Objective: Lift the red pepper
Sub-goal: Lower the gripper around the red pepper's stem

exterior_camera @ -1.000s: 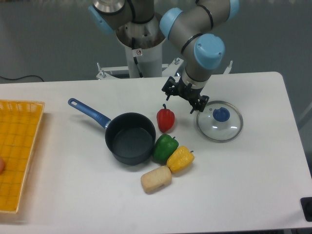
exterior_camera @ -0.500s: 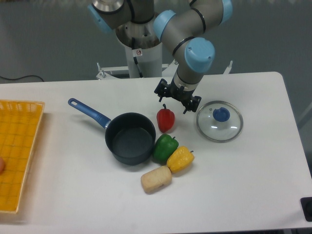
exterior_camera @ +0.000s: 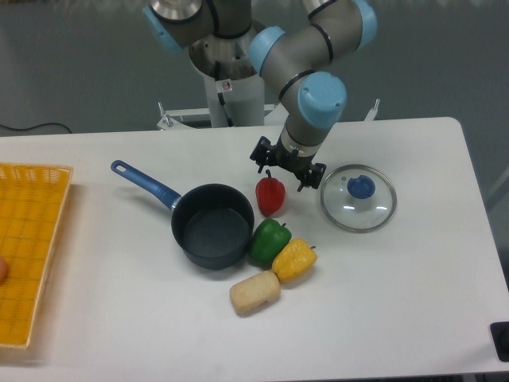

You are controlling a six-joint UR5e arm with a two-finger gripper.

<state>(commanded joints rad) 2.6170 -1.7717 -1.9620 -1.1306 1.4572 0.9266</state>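
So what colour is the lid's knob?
Blue, on the glass lid, clearest in the fixed camera view.

On my bench (exterior_camera: pixel 413 286) I count three peppers — one red pepper (exterior_camera: pixel 270 195), one green pepper (exterior_camera: pixel 270 241), one yellow pepper (exterior_camera: pixel 293 259). One dark pot (exterior_camera: pixel 212 225), one glass lid (exterior_camera: pixel 359 197), one pale bread-like block (exterior_camera: pixel 254 293) — and one yellow basket (exterior_camera: pixel 28 239).

A white table (exterior_camera: pixel 413 278) fills the lower frame. Near its centre lie a dark saucepan (exterior_camera: pixel 211 225), red pepper (exterior_camera: pixel 270 195), green pepper (exterior_camera: pixel 270 241), yellow pepper (exterior_camera: pixel 293 259) and a beige block (exterior_camera: pixel 254 293). A glass lid (exterior_camera: pixel 359 196) lies at centre right and a yellow basket (exterior_camera: pixel 28 247) at the left edge.
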